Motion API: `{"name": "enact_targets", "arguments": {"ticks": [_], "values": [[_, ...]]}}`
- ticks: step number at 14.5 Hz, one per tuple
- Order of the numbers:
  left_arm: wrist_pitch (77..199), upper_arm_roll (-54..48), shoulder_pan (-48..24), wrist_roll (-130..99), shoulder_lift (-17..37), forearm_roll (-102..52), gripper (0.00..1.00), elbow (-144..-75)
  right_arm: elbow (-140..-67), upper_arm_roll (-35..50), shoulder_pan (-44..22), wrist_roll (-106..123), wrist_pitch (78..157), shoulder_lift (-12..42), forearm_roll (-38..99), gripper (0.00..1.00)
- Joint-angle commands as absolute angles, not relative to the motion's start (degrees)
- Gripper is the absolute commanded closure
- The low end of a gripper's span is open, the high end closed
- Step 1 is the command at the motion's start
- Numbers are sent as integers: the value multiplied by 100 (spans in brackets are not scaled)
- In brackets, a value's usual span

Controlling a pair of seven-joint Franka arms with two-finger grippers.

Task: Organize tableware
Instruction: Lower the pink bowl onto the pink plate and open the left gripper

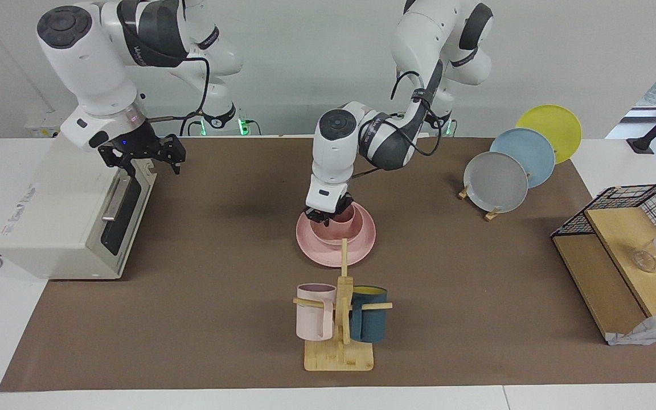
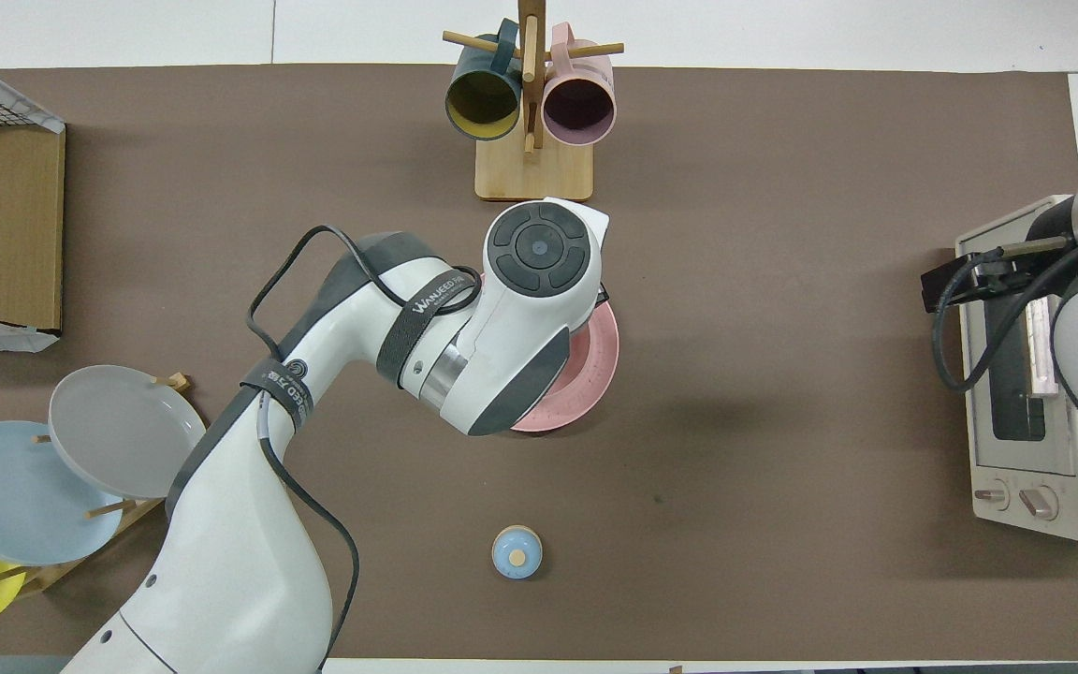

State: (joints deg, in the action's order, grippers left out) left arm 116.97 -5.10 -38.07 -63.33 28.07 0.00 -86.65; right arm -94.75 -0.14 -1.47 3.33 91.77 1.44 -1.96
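Stacking nearly complete.
Left gripper at small matte pink tapered cup inside pink bowl on wide pink plate; cannot tell its grip state. Right gripper waits open.

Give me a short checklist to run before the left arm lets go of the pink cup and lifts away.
1. Pink bowl sits on pink plate: ok.
2. Pink cup down inside the bowl: ok.
3. Cup fully seated and upright: cannot tell.
4. Left gripper at the cup's rim: ok; grip state: cannot tell.
5. Mug rack apart from the plate: ok.
6. Right gripper waiting over the toaster oven: ok.
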Motion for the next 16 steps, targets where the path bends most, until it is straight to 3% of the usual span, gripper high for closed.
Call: {"name": "enact_targets", "arguments": {"ticks": [1,2,3,4,8,16], "values": [[11935,-413,-3920,-6381,2751,18,95,-8886,-9562,97,26,457,9132,35,-97,0],[11936,-413,-3911,-6381,2751,18,79,-8886,-9562,114,35,457,9132,35,-97,0],[11918,-413,-3911,-6381,2751,18,50,-8877,-9562,114,105,457,9132,35,-97,0],[11866,-404,-3920,-6381,2751,26,0,-8851,-9562,114,158,457,9132,35,-97,0],[11445,-396,-3815,-6320,2489,123,0,-8649,-9554,106,149,448,9141,44,-97,0],[9750,-387,-2322,-4487,801,-62,0,-8639,-9141,9,123,439,8816,70,-97,0]]}}
